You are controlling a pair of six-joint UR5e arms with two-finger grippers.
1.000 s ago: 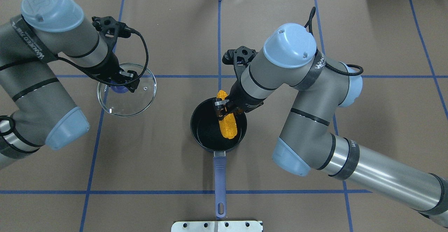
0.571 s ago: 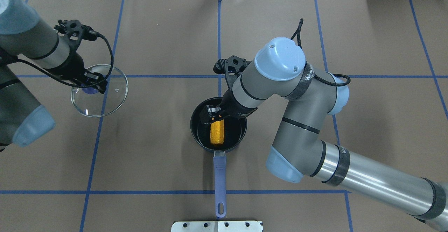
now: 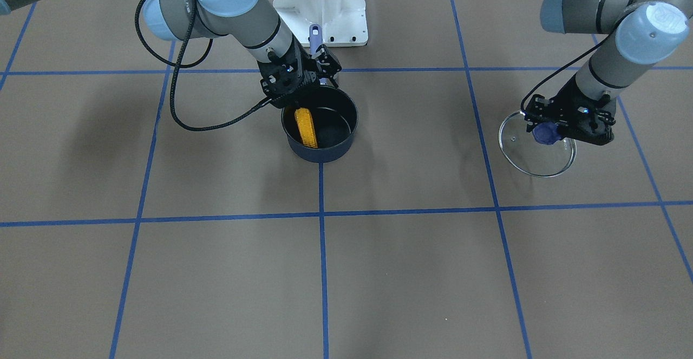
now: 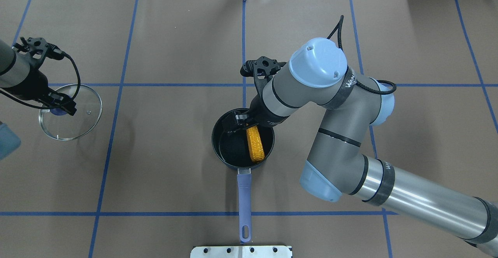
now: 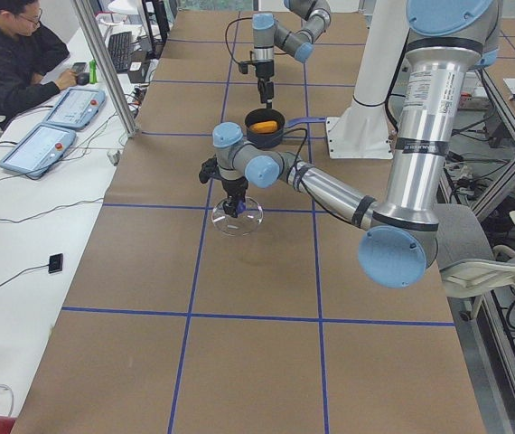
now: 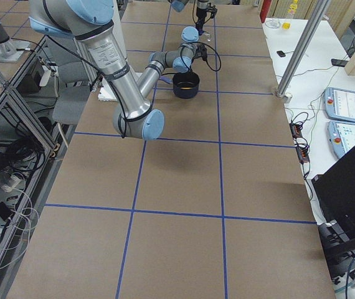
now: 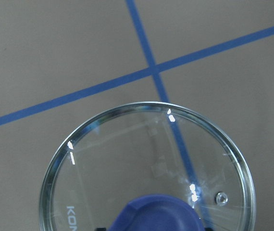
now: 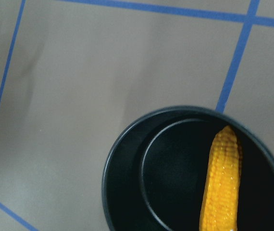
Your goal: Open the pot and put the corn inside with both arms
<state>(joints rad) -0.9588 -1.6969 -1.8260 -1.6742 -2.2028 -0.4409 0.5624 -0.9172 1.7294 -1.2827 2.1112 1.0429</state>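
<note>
The dark pot stands open mid-table, its lavender handle pointing toward the robot. The yellow corn lies inside it; it also shows in the right wrist view and the front view. My right gripper is open and empty, just above the pot's far rim. My left gripper is shut on the blue knob of the glass lid. It holds the lid low over the table at the far left. The lid shows in the lower half of the left wrist view.
Blue tape lines cross the brown table. A white mounting plate sits at the robot's edge by the handle end. A person sits at a side desk beyond the table.
The right gripper lowered the corn into the pot and let it go; the corn now lies loose. The left arm carried the lid further left.
</note>
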